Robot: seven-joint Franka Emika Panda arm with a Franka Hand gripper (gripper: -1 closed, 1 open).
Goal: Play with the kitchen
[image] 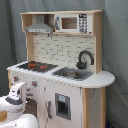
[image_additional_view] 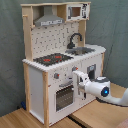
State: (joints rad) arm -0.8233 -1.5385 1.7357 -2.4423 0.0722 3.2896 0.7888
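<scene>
The kitchen [image: 65,95] [image_additional_view: 37,85] is a white and light-wood toy unit, seen in both exterior views. It has a black-red stovetop [image: 37,65] [image_additional_view: 52,59], a grey hood [image: 40,27] [image_additional_view: 50,20], a microwave [image: 70,22] [image_additional_view: 75,11], and a black faucet [image: 85,57] [image_additional_view: 75,40] over the sink [image: 72,74] [image_additional_view: 82,50]. My gripper [image_additional_view: 76,75] is right at the front panel, beside a knob [image_additional_view: 56,76] and level with the upper part of the windowed oven door [image_additional_view: 65,95]. In the first exterior view the white arm [image: 16,97] covers part of the oven area and the gripper is visible.
The kitchen stands on a light wooden surface [image_additional_view: 30,117] with a seam in front of the unit. A grey-green curtain [image_additional_view: 115,25] [image: 115,45] hangs behind it. A small door with a dark panel [image: 62,106] sits under the sink.
</scene>
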